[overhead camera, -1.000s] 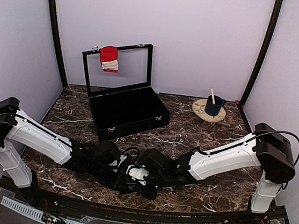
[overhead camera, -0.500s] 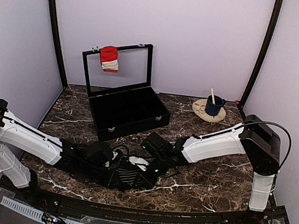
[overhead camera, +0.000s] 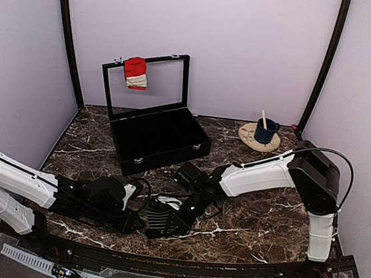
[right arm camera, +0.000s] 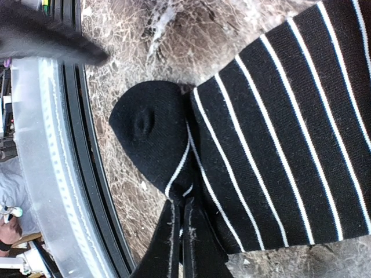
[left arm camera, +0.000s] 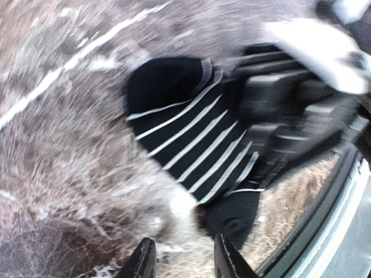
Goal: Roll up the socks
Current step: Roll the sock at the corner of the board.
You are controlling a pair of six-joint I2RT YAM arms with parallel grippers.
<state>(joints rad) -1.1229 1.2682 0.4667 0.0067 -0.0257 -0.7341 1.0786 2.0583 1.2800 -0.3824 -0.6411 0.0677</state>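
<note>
A black sock with thin white stripes (overhead camera: 162, 218) lies bunched on the marble near the front edge. It fills the right wrist view (right arm camera: 278, 133) and shows in the left wrist view (left arm camera: 185, 133). My right gripper (right arm camera: 184, 202) is shut on a fold of this sock beside its plain black toe. My left gripper (left arm camera: 184, 255) stands open and empty, a little short of the sock, over bare marble. From above, the left gripper (overhead camera: 132, 223) sits just left of the sock. A red sock with a white band (overhead camera: 136, 73) hangs on the case lid at the back.
An open black case (overhead camera: 158, 139) stands at the back left. A plate holding a blue mug (overhead camera: 265, 131) sits at the back right. The table's front rail (right arm camera: 52, 174) runs close beside the striped sock.
My left gripper has opened, let go of the striped sock and drawn back to the left. The right gripper has stayed almost in place, its jaws still shut on the sock.
</note>
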